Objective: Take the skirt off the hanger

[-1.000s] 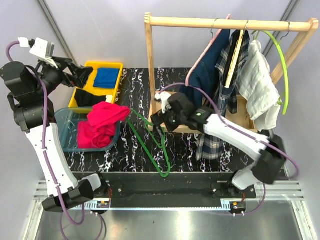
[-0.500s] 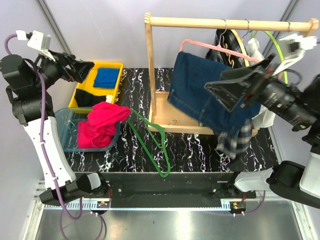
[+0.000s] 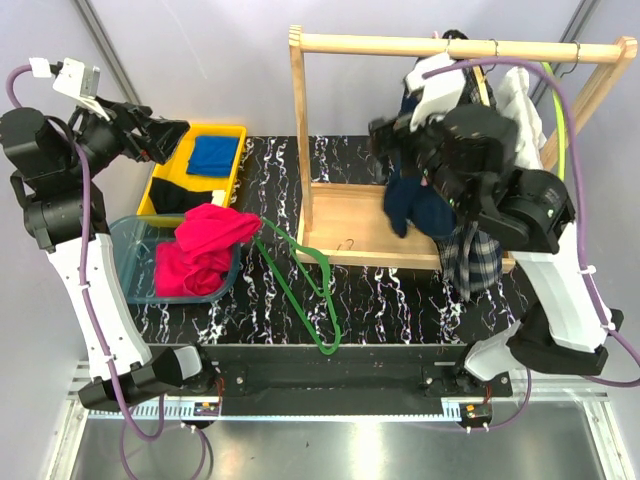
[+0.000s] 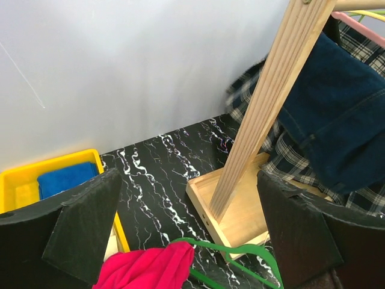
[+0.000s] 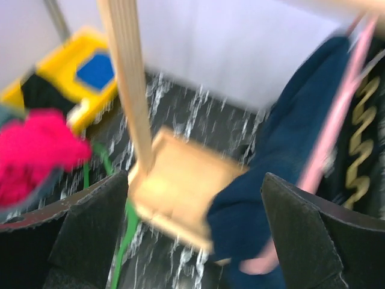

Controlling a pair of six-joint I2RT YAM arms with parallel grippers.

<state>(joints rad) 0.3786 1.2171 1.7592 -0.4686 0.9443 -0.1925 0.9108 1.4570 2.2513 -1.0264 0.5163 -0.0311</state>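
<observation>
The skirt (image 3: 476,257), navy denim, hangs on the wooden rack (image 3: 299,120) in front of a dark plaid shirt; my raised right arm covers most of it. Its denim also shows in the left wrist view, skirt (image 4: 283,165). The hanger (image 5: 361,138) shows its pink bar at the right of the blurred right wrist view, beside a hanger with a cream zigzag bar. My right gripper (image 3: 392,140) (image 5: 192,229) is open, high in front of the garments, holding nothing. My left gripper (image 3: 165,140) (image 4: 192,223) is open and empty, up at the far left.
A white garment (image 3: 520,100) and a green hanger (image 3: 557,130) hang at the rack's right end. Another green hanger (image 3: 300,290) lies on the marble table. Red cloth (image 3: 205,245) fills a clear bin (image 3: 130,250); a yellow tray (image 3: 236,130) holds blue cloth.
My right arm has swung up from low over the table, out to the right, and now in front of the rack. The denim skirt swung out and fell back. The left arm barely moved.
</observation>
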